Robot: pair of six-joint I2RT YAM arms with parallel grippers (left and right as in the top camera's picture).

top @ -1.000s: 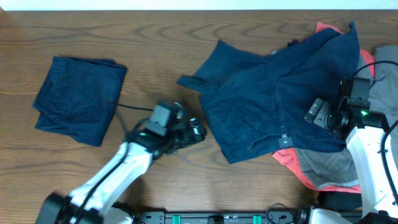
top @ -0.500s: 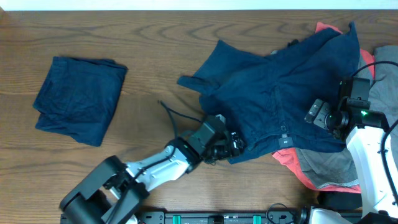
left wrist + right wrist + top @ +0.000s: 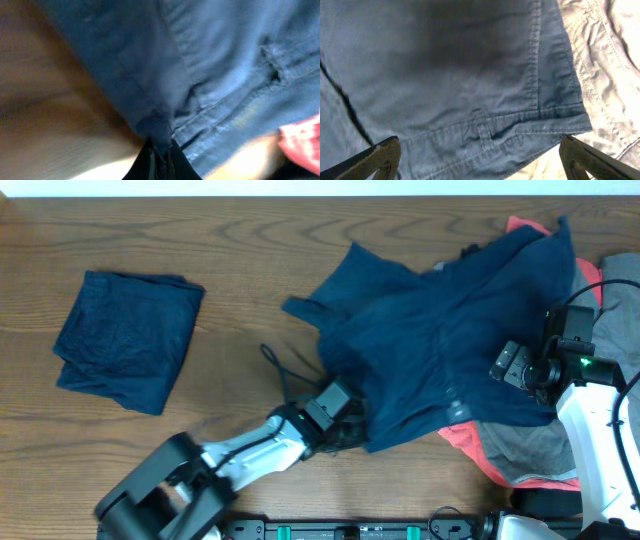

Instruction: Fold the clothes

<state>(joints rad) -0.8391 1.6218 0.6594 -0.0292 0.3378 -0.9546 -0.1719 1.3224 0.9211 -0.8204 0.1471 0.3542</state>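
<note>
Navy shorts (image 3: 440, 350), seamed, rumpled; left claw (image 3: 160, 159) pinching hem; right claw (image 3: 480, 150) spread wide.

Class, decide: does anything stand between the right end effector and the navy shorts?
Nothing visible does. The right end effector is open directly over the navy shorts, with their fabric and some pale grey cloth showing between its fingertips.

Both arms are done in white links with black joints, the left arm (image 3: 245, 455) and the right arm (image 3: 600, 435) alike. A thin black cable (image 3: 278, 368) is looped off the left one. A small green light (image 3: 584, 363) is lit on the right. The right tool (image 3: 480, 160) is tipped with black wedge-shaped fingertips (image 3: 382, 156).
</note>
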